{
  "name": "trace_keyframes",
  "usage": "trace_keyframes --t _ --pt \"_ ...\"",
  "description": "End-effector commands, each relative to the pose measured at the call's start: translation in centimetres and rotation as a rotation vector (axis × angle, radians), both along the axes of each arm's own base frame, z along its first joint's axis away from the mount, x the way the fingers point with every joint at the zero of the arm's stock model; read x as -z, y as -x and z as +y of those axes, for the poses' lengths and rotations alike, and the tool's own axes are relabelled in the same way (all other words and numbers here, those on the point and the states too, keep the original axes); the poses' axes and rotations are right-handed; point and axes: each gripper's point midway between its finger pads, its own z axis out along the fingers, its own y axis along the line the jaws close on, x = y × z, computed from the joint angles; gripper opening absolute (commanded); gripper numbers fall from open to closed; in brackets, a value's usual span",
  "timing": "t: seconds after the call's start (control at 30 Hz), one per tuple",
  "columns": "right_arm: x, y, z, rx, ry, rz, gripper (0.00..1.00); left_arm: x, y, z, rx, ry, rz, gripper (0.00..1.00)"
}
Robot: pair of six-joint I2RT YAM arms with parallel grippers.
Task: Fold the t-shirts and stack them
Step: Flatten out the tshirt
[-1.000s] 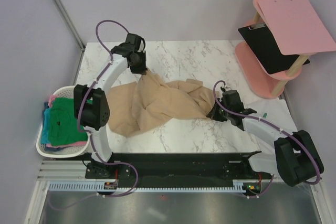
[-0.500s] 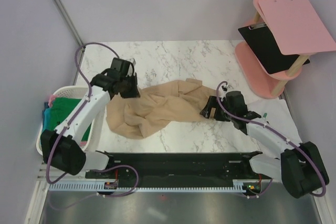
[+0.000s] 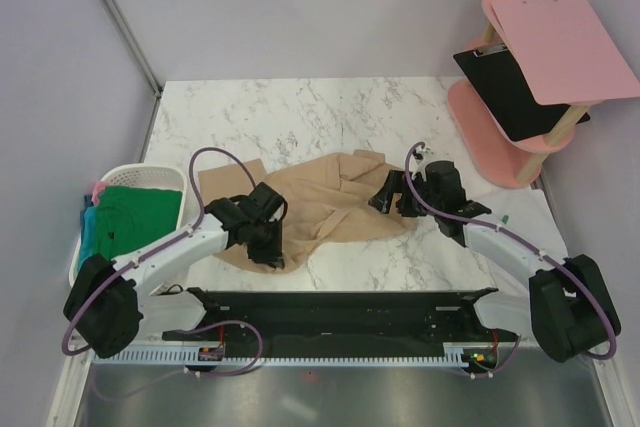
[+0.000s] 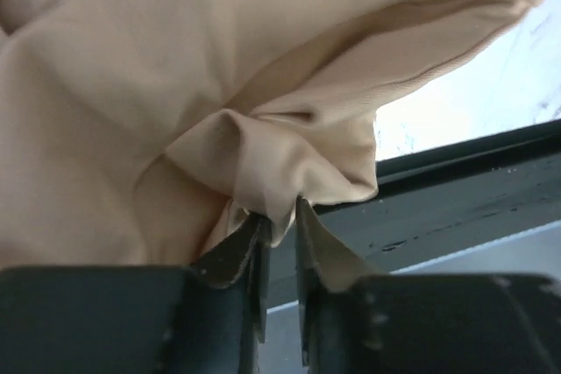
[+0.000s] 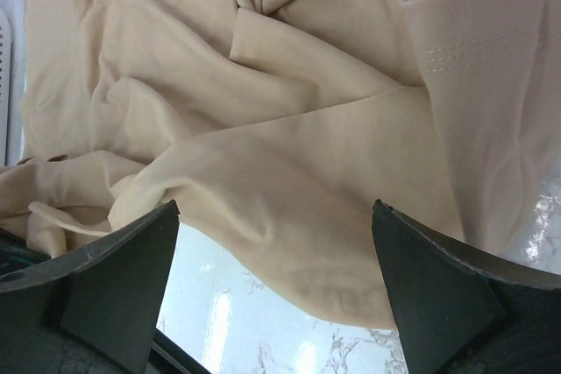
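Marbled tabletop (image 3: 300, 107) is spread beneath both arms. At lower centre-left, the left tool (image 4: 279, 216) is clamped on a bunched fold of the tan t-shirt (image 3: 320, 202). The right tool (image 3: 390, 199) is held wide open over that shirt's right end. A green t-shirt (image 3: 135, 222) is lodged in the white basket (image 3: 130, 172) at far left.

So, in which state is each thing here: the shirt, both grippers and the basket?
tan t-shirt: crumpled, not folded.
left gripper: shut on a fold of the tan t-shirt.
right gripper: open, over the tan t-shirt, gripping nothing.
laundry basket: upright, filled, with a green t-shirt on top.
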Motion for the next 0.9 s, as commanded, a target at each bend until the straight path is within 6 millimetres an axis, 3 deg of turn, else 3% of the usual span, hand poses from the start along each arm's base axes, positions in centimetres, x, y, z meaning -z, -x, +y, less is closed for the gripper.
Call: trace_keyframes --t 0.0,0.03,0.07,0.13,0.3,0.63,0.73,0.83,0.87 --pt "-1.7 -1.1 1.6 -0.043 -0.046 -0.060 0.98 -2.0 0.8 -1.4 -0.045 0.098 -0.035 0.67" --pt "-1.6 -1.0 1.7 -0.045 -0.046 -0.058 0.98 -3.2 0.7 -1.4 -0.040 0.130 -0.084 0.89" --pt "-1.3 -0.9 1.7 -0.047 -0.045 -0.055 0.98 -3.9 0.5 -1.3 -0.044 0.143 -0.115 0.99" --pt "-0.9 -0.7 1.7 -0.048 -0.042 -0.046 0.98 -5.9 -0.1 -0.8 -0.057 0.170 -0.206 1.00" --pt "0.1 -0.5 1.6 -0.044 -0.038 -0.026 0.98 -7.6 -0.8 -0.1 -0.043 0.163 -0.290 1.00" --pt "0.6 -0.5 1.8 -0.036 -0.047 -0.003 0.98 -3.6 -1.7 1.0 -0.012 -0.020 -0.218 0.99" --pt "0.7 -0.6 1.7 -0.033 -0.045 -0.002 0.98 -3.1 -2.1 0.7 -0.006 -0.031 -0.211 0.92" --pt "1.0 -0.5 1.6 -0.027 -0.035 0.008 0.98 -2.8 -2.5 0.2 0.006 -0.025 -0.214 0.62" --pt "1.2 -0.5 1.3 -0.016 -0.025 0.012 0.98 -2.7 -2.4 0.1 0.013 -0.021 -0.207 0.37"
